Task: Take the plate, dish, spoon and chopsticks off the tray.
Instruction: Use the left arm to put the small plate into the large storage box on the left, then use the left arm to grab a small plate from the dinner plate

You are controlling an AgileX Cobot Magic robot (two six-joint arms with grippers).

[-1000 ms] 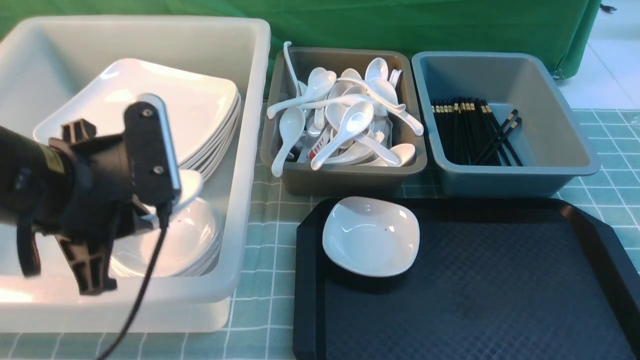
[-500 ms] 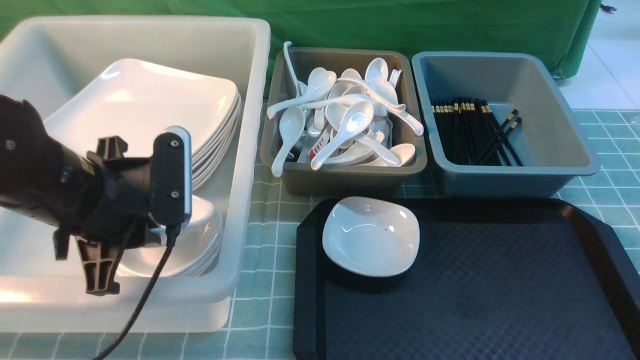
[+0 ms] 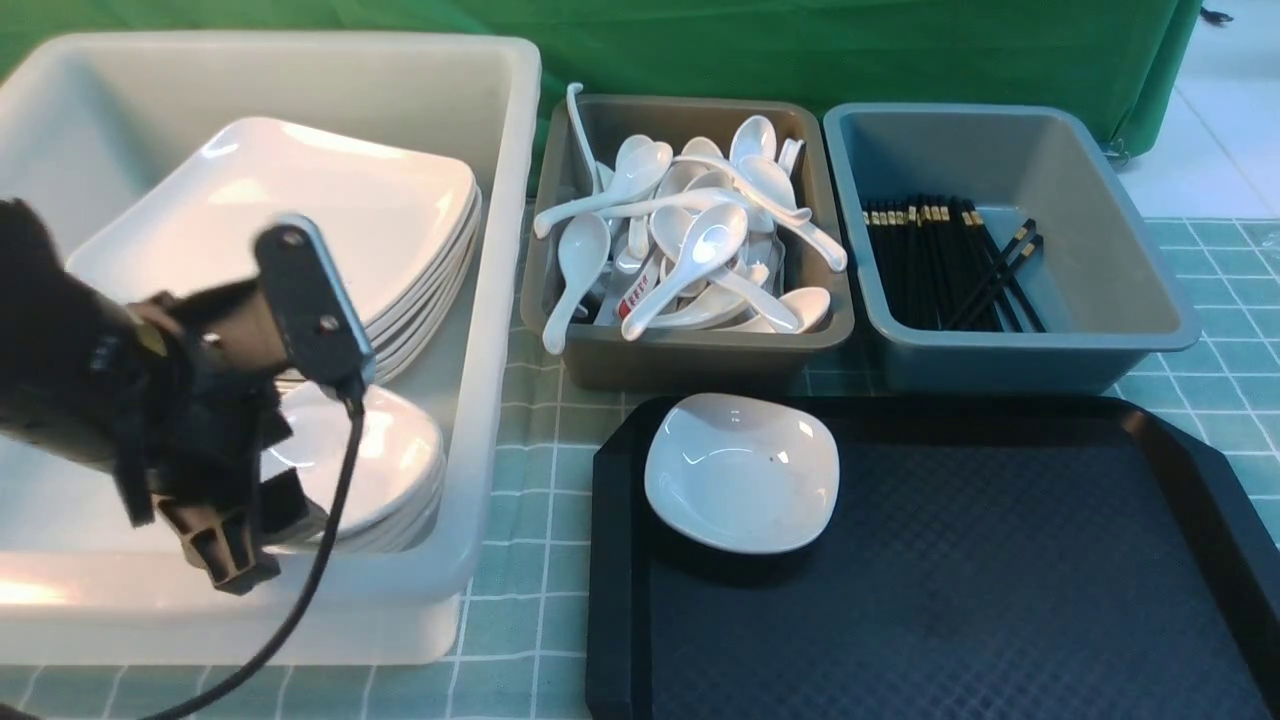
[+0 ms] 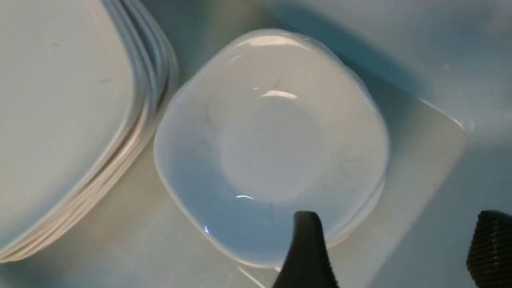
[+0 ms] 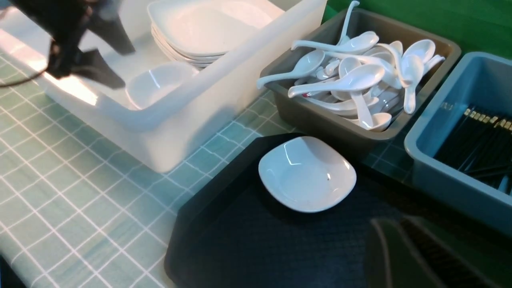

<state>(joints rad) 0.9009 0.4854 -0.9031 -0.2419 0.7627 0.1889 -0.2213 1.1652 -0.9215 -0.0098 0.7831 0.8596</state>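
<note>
The dish [image 3: 741,472] sits in the far left corner of the tray [image 3: 1000,600]; the left fingers [image 4: 306,248] stand wide apart, empty, over stacked dishes [image 4: 272,144] in the white bin [image 3: 500,250]; right fingers [image 5: 436,256] closed, empty

looks like a staged canteen dish-return test bench: green backdrop [image 3: 800,40], checked tablecloth [image 3: 520,500], sorting bins [image 3: 690,365].

A translucent white tub [image 3: 430,610] surrounds the left claw [image 4: 398,248], its walls rising on every side. To the claw's right, just past the tub's wall, sits a brown-grey bin [image 3: 690,365]. A blue-grey bin [image 3: 1000,370] stands beside that one, farther still from the claw. A pale green checked tablecloth [image 3: 520,600] lies beneath them all. A green backdrop [image 3: 800,50] hangs well beyond the claw.
</note>
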